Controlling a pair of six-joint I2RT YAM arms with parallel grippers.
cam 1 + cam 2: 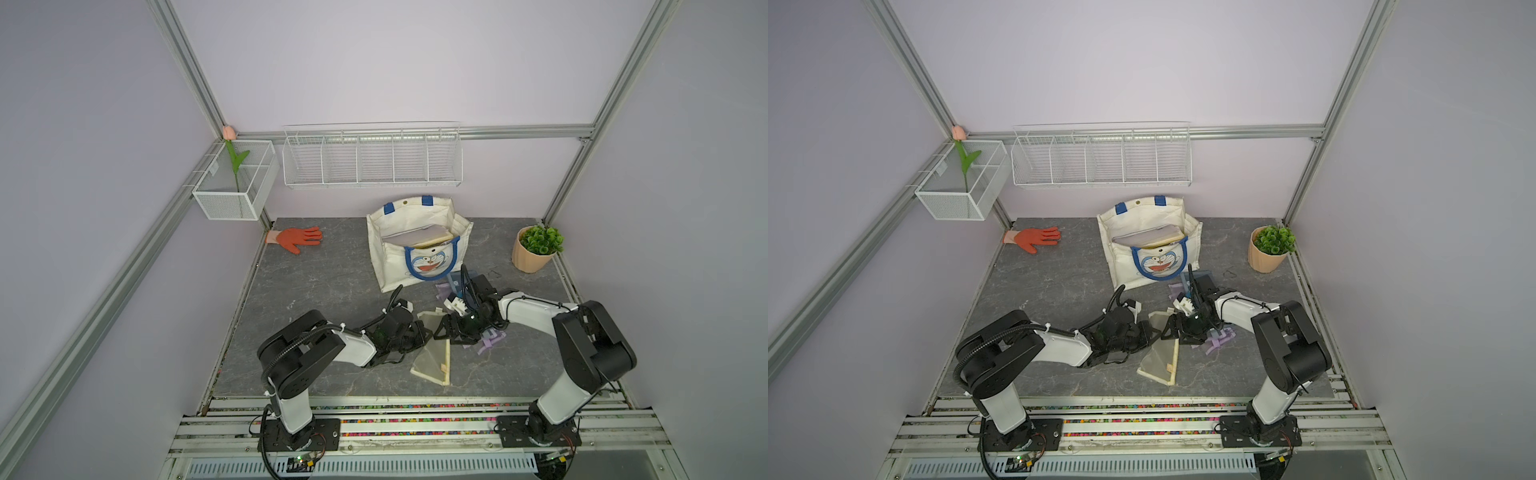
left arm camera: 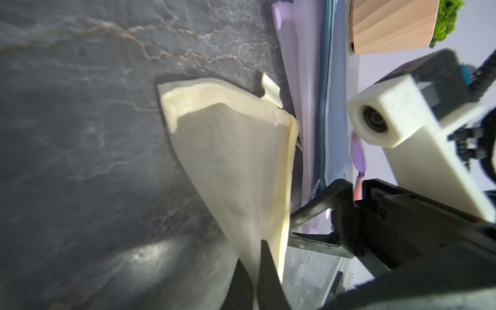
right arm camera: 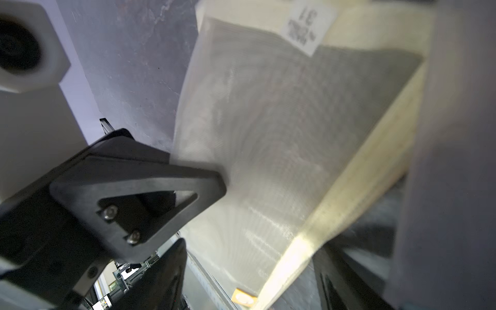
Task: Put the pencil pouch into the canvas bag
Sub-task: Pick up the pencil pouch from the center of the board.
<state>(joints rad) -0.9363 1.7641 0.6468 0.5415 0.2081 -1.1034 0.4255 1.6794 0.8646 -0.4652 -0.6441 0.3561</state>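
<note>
Left end effector [image 2: 255, 265]: gripped the pencil pouch [image 1: 434, 363].
Right end effector [image 2: 292, 226]: stood open at pouch edge.
Canvas bag [image 1: 390, 266]: stood upright, farther back.

In both top views the left gripper [image 1: 422, 332] lay under its own wrist, so you could not see how its jaws stood there. The right arm [image 1: 532, 309] covered most of the purple pouches [image 1: 492, 338]. The canvas bag [image 1: 388, 270] hid the lower part of the grey flat thing [image 1: 415, 239] inside it. A small dark thing [image 1: 494, 273] on the bench [image 1: 324, 299] near the plant pot [image 1: 530, 257] was too small for you to name. In the left wrist view the picture's edge cut off the pencil pouch [image 2: 233, 161] and the pot. In the right wrist view the pouch's label [image 3: 306, 26] was too blurred to read, and a pale blur [image 3: 456, 161] filled one side.
</note>
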